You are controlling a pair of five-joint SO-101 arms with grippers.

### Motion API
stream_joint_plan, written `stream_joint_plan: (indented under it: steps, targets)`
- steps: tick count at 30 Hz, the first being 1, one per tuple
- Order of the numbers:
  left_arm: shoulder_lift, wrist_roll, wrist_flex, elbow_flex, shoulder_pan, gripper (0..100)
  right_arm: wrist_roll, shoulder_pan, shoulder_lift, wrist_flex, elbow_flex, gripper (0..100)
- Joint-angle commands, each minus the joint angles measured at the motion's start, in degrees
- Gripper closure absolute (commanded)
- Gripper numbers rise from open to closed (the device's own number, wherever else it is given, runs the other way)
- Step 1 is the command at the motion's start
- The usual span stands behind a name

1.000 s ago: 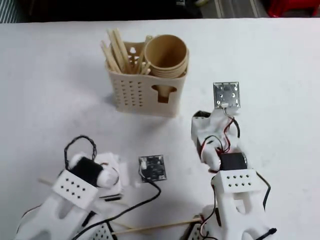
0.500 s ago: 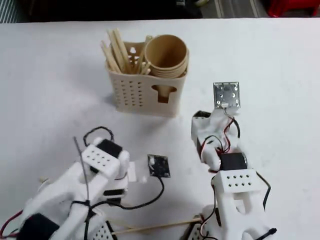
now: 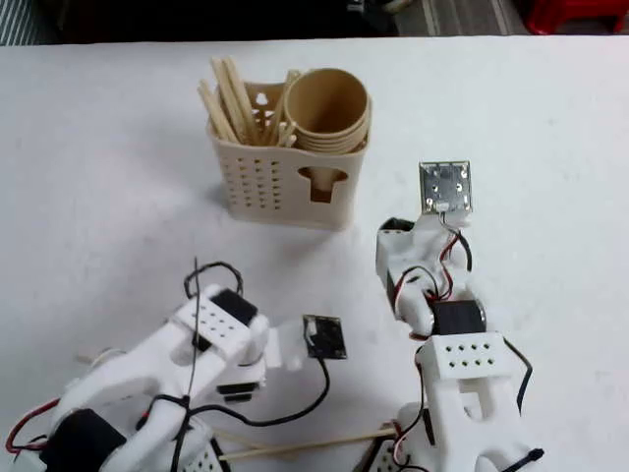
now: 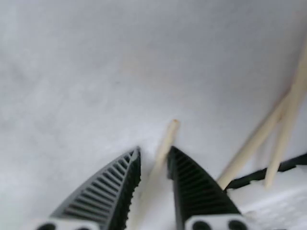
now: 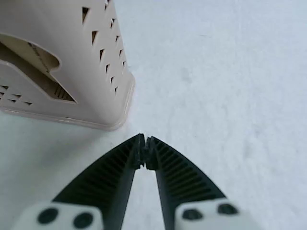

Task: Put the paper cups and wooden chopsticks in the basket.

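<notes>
left fingers astride chopstick, table beyond

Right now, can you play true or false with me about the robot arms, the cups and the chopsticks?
1. The paper cups sit inside the basket. True.
2. The right gripper is holding a chopstick. False: its fingers are shut together with nothing between them.
3. The left gripper is open, with a chopstick between its fingers. True.
4. Every chopstick is already in the basket. False: a stray chopstick lies on the table by the arms' bases.
</notes>
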Motion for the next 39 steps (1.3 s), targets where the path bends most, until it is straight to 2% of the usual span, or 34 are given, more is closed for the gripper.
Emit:
stream_joint_plan:
  steps: [1,6,9,16,24,30,34,39]
  targets:
    - [0.0,1.0,-3.5,-0.6,0.1,98,0.0,0.2,-1.3,-0.9,-0.7,97.7]
    - [-0.4,1.1,-2.8,-1.9,-0.1,98,0.0,0.2,-1.3,-0.9,-0.7,97.7]
    - [-0.4,1.1,2.2,-7.3,-0.2,98,0.0,0.2,-1.3,-0.9,-0.7,97.7]
    - [-0.4,1.1,17.2,-28.4,-0.2,98,0.0,0.2,-1.3,-0.9,-0.7,97.7]
    - [-0.4,1.1,28.3,-57.0,-0.4,98,0.0,0.2,-1.3,-0.9,-0.7,97.7]
    - [0.1,1.1,28.7,-74.3,-3.3,98,0.0,0.2,-1.4,-0.9,-0.7,97.7]
    - [0.1,1.2,25.4,-84.7,-6.2,98,0.0,0.2,-1.4,-0.9,-0.7,97.7]
    - [0.1,11.4,13.7,-92.1,-9.0,98,0.0,0.2,-1.4,-0.9,-0.7,97.7]
